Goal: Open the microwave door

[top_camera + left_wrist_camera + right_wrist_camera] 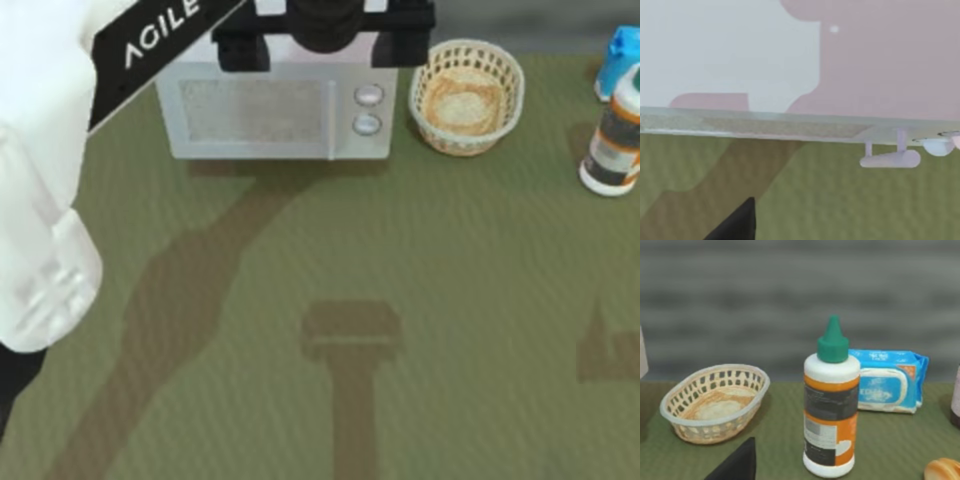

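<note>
The microwave door is not opened yet; it lies flush on the microwave at the upper centre of the top view. The left gripper hovers above the microwave's top, holding nothing, and how wide it stands cannot be told. The right arm is not seen from above.

We read one clear marking: white capitals "AGILE", cut off by the frame edge, on a black band of the left arm, which crosses the far left of the top view above the microwave. The bottle with the green cap, at the right side of the table, carries an orange, dark and white label whose print we cannot read. The blue wipes packet behind it shows white lettering and an oval panel; these too are illegible. The microwave's two knobs bear no readable numbers or signs in our views.
</note>
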Robot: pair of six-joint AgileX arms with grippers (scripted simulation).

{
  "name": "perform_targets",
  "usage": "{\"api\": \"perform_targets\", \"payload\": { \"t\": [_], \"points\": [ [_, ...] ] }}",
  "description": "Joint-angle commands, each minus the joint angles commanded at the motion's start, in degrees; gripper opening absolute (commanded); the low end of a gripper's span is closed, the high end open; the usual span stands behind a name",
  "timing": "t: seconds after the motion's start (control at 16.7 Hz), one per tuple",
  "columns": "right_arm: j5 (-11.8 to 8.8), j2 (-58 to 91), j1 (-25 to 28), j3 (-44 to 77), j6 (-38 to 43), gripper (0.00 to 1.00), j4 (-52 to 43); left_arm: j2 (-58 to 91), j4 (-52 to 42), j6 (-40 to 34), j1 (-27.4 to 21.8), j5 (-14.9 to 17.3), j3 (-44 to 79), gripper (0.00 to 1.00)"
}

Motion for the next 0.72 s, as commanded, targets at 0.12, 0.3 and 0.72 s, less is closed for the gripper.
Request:
{"api": "perform_targets", "payload": {
  "t": [0.12, 0.3, 0.72],
  "points": [
    [0.00, 0.00, 0.00, 0.00, 0.00, 1.00, 0.00, 0.56, 1.00, 0.37, 0.19, 0.11, -0.45, 1.00],
    [0.00, 0.00, 0.00, 0.00, 0.00, 1.00, 0.00, 3.40, 6.36, 1.51, 1.34, 0.65, -2.32, 1.00],
    [0.00, 0.00, 0.00, 0.00, 0.00, 1.00, 0.00, 6.67, 11.82, 2.74, 2.62, 1.24, -4.29, 1.00]
  ]
}}
